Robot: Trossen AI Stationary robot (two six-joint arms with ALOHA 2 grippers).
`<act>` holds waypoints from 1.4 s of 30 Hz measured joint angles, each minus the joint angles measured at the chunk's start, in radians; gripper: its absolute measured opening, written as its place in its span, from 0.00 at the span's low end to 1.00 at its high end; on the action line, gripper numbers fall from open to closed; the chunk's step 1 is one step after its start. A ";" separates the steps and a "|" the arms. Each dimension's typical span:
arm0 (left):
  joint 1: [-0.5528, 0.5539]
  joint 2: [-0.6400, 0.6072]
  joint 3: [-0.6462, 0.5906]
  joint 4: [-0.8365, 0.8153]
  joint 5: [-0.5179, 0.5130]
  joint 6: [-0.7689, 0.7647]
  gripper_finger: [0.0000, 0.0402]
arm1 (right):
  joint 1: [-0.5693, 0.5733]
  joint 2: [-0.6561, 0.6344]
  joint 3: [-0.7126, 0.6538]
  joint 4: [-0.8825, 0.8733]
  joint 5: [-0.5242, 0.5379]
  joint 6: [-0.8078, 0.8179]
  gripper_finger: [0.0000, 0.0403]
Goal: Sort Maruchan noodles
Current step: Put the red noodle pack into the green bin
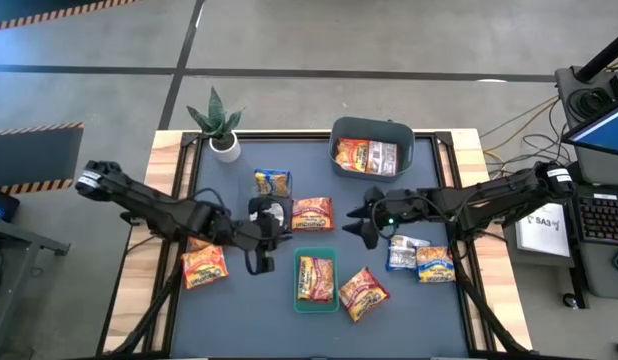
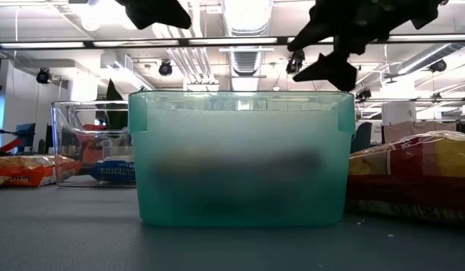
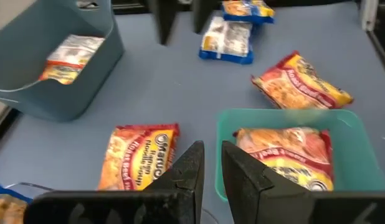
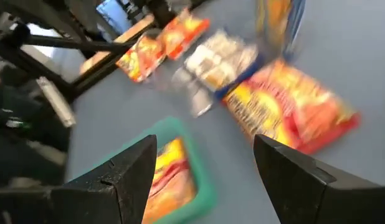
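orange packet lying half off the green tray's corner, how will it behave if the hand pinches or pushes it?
Likely light: the orange packet is a small flat pouch. Its glossy wrapper looks slippery and crinkly, so a push would probably slide it on the mat rather than tip it. The contents probably hold it flat, but hard pinching might crack them.
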 joint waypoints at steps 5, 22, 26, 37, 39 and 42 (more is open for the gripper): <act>-0.002 0.030 0.000 0.021 -0.006 0.036 0.09 | 0.011 0.010 0.047 -0.137 -0.096 0.161 0.62; -0.011 0.092 0.001 0.071 -0.002 0.006 0.09 | 0.021 0.257 0.376 -0.600 -0.092 0.044 0.56; -0.036 0.089 0.008 0.026 0.033 -0.117 0.09 | 0.009 0.308 0.389 -0.519 0.013 -0.033 0.56; -0.076 0.146 0.008 0.013 -0.039 -0.263 0.09 | -0.035 0.352 0.142 0.034 0.230 0.027 0.56; -0.076 0.164 0.008 0.014 -0.040 -0.263 0.09 | -0.041 0.359 0.115 0.086 0.247 0.034 0.56; -0.076 0.191 0.008 0.039 -0.054 -0.260 0.09 | -0.043 0.369 0.098 0.096 0.256 0.025 0.56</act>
